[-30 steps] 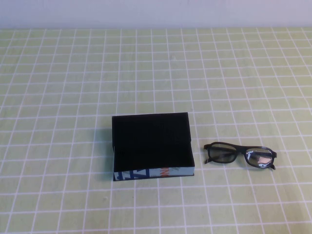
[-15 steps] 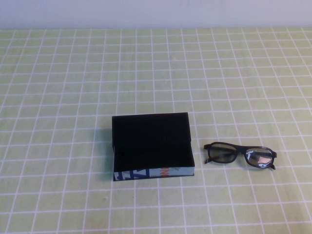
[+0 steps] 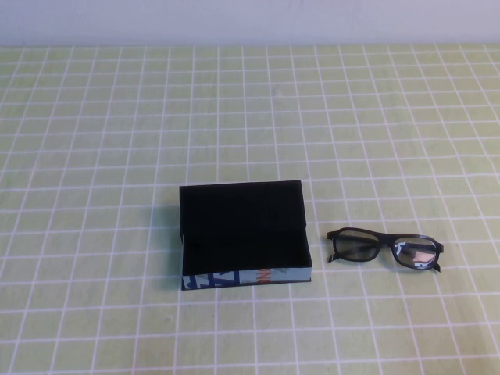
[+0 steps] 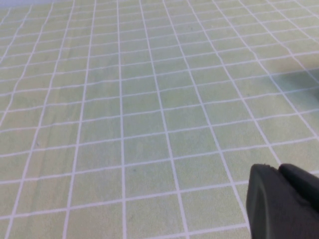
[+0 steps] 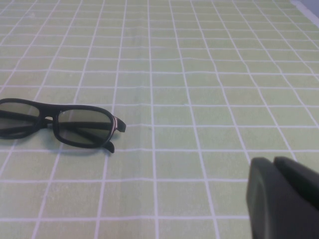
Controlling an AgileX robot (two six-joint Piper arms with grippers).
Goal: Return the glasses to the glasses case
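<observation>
The glasses case point(image 3: 242, 234) lies open at the table's middle, black inside, with its light blue printed side point(image 3: 234, 276) facing me. The black glasses point(image 3: 388, 244) lie on the cloth just right of the case, apart from it, arms folded. They also show in the right wrist view point(image 5: 52, 119), some way ahead of my right gripper point(image 5: 273, 160), which is shut and empty low over the cloth. My left gripper point(image 4: 278, 168) is shut and empty over bare cloth. Neither gripper shows in the high view. The case's edge just shows at the right edge of the left wrist view.
A light green cloth with a white grid point(image 3: 117, 141) covers the whole table. A pale wall point(image 3: 250, 19) runs along the far edge.
</observation>
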